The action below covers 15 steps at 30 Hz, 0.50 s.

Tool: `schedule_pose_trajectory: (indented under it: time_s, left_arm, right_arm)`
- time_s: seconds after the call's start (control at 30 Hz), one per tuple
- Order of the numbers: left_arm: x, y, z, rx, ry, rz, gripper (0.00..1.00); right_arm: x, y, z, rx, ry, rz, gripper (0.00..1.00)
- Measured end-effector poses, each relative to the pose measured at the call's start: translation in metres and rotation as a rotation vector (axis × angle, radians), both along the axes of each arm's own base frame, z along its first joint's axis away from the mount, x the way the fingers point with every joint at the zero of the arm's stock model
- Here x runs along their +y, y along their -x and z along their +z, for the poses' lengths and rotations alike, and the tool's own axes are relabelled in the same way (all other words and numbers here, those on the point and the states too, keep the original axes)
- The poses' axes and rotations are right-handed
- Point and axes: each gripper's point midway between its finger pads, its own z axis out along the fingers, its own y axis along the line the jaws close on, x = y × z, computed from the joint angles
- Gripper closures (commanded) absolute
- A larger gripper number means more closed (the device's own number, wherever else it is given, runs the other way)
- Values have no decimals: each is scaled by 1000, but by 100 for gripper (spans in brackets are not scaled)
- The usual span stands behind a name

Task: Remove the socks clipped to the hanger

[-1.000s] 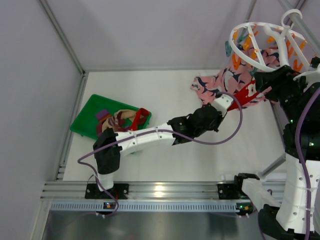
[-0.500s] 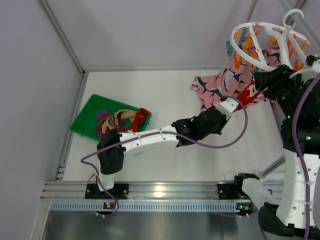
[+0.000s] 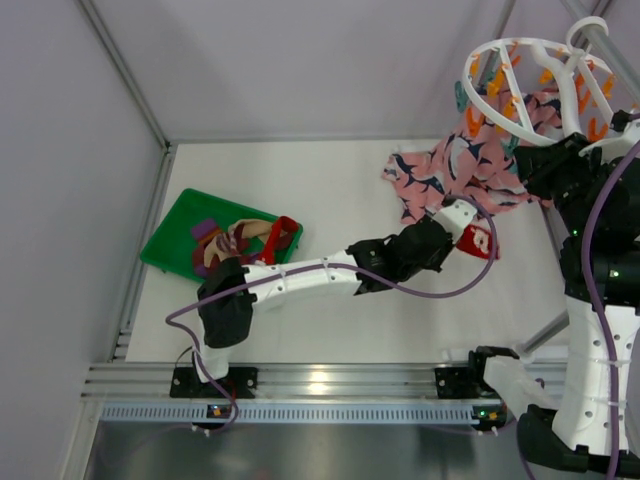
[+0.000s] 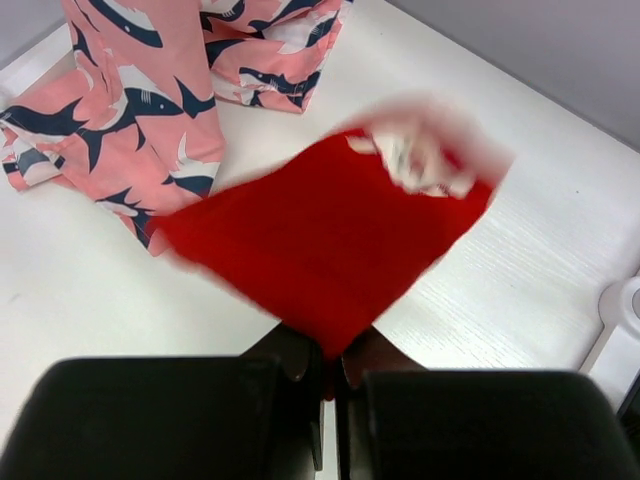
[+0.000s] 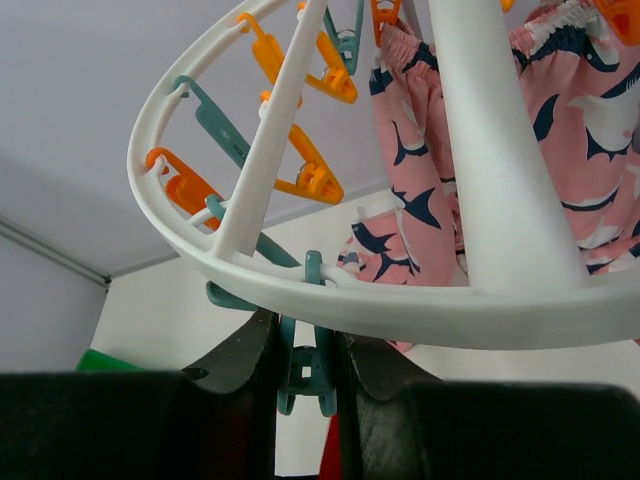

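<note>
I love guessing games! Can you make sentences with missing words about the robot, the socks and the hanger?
The left gripper pinches a sock whose colour is ____.
The right gripper squeezes a peg on the hanger that is not orange but ____.
Other socks lie in a tray whose colour is ____.
The cloth on the hanger has navy print on a ____ background.
Missing words: red; teal; green; pink.
</note>
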Motion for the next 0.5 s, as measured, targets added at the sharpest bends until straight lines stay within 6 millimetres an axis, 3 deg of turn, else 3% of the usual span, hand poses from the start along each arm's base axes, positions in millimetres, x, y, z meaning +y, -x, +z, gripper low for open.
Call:
schedule_pose_trajectory:
  time_s: [0.2,0.3,0.4,0.5]
  left_arm:
    - [4,-5,-3,12,-6,10,100]
    - [21,-14,-8,35,-12,36,100]
    - [63,-32,-14,87,-27,93,100]
    - [127,-59,-8,130,-8,201,100]
  right_arm:
    - [-1,0,-4,3,0,-4,100]
    - [-1,0,-8,4,-1,-3,100]
    - [0,1,-15,15,-5,1,100]
    - [2,2,-21,23,-11,10,100]
